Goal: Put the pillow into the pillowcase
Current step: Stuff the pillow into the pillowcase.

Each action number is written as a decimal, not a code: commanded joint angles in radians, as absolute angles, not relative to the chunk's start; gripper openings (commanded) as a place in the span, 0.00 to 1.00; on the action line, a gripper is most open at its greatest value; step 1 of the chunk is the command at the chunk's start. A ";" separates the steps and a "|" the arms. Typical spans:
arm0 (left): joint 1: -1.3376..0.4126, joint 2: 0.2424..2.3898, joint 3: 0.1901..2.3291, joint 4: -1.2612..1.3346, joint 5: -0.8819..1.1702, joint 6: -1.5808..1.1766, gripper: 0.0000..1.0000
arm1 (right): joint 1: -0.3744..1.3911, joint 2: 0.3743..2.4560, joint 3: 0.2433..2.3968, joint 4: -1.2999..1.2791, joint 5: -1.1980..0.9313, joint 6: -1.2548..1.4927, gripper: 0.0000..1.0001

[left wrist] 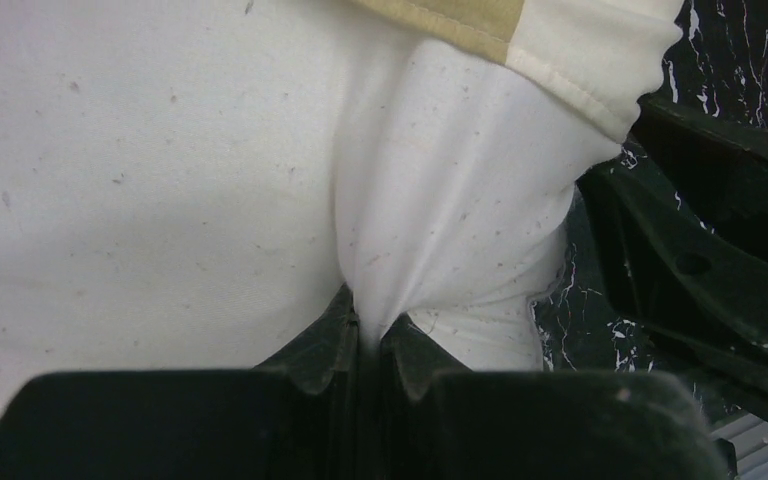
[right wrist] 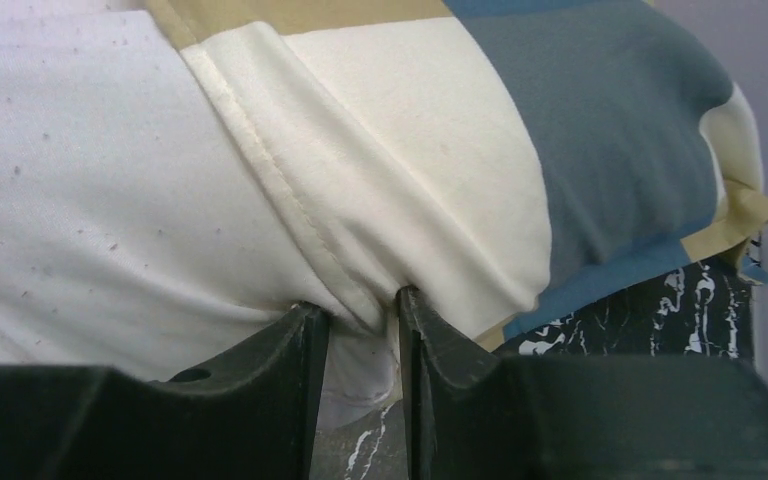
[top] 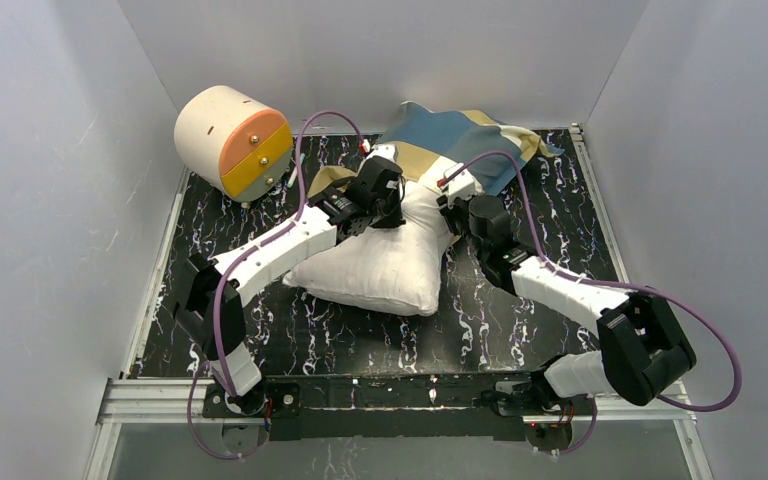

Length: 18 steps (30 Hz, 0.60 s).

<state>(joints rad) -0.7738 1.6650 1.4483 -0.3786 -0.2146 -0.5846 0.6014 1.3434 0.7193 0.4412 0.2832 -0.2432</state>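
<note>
Pinching left claw (left wrist: 370, 335): clamped shut on a fold of the white pillow (left wrist: 160, 180), just short of the hem.
Nipping right claw (right wrist: 360, 312): holds the pillowcase (right wrist: 580, 130) by its cream hem, fabric bunched between the fingers.
Pillow: beneath both claws, far end inside the pillowcase lying beyond them.
Also seen: cream-and-orange cylinder (top: 230, 140), well left of the left claw.

Soft cloth on a glossy marbled top.
The pillow (top: 380, 265) is white woven cloth, matt, wrinkled and flecked with lint; the pillowcase (top: 460, 135) at twelve o'clock is thin matt cloth with a stitched hem. The table (top: 480, 330) is black, white-veined and shiny. The drum (top: 210, 130) at ten o'clock looks smooth and matt. The left gripper (left wrist: 368, 340) is matt black plastic.
</note>
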 commanded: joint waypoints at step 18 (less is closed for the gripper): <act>-0.877 1.772 1.361 -0.158 -0.533 -0.603 0.79 | 0.600 1.299 0.767 0.479 0.197 -0.056 0.30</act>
<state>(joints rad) -0.8883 1.6924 1.3975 -0.2630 -0.4099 -0.6064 0.5991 1.3453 0.7433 0.4141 0.2413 -0.1429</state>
